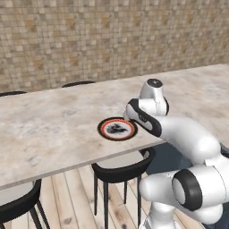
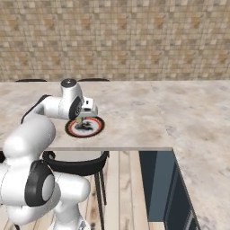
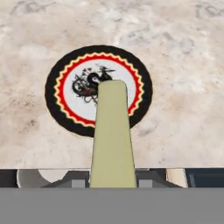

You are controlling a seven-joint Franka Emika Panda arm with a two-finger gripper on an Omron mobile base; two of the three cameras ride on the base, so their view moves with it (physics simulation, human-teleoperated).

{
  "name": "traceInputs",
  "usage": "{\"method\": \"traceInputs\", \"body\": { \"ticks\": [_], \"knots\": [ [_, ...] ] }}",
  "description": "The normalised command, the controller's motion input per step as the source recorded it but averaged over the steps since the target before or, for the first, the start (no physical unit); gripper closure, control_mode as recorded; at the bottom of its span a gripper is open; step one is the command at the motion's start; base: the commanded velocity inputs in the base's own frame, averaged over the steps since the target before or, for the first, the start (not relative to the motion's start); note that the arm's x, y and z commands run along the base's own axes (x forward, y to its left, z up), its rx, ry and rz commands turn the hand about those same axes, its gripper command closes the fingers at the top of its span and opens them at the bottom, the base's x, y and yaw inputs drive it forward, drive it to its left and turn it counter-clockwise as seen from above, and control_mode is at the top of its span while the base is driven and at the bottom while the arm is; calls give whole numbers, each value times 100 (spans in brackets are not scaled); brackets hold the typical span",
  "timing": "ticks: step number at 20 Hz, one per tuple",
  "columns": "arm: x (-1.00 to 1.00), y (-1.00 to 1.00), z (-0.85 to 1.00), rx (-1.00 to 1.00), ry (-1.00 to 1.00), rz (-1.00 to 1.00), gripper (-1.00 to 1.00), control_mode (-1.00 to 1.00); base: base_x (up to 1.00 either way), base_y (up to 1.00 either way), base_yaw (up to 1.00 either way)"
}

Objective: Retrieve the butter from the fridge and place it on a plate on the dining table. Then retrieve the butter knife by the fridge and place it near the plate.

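Butter (image 3: 112, 135) clamped in jaws, long axis pointed at plate (image 3: 57, 111) directly below; plate flat on tabletop (image 3: 183, 65).

The butter (image 3: 112, 135) covered the plate (image 3: 65, 109) from its centre to its 6 o'clock rim and ran off the hand view's bottom; fingertips showed on either side of it. The table (image 1: 44, 129) was cut off at 9 o'clock

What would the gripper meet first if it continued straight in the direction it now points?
Probably the plate. The gripper points down at it, shut on the butter, whose far end would likely touch the plate's white centre first. How much gap remains is hard to judge; the butter appears to hang above the plate.
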Motion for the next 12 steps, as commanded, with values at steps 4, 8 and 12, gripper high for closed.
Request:
{"method": "traceInputs", "body": {
  "ticks": [4,8,12],
  "knots": [
    [50,1,-30,-5,0,0,100,-100,0,0,0],
    [34,4,-28,-6,0,0,100,-100,0,0,0],
    [28,0,-23,-2,0,0,100,-100,0,0,0]
  ]
}}
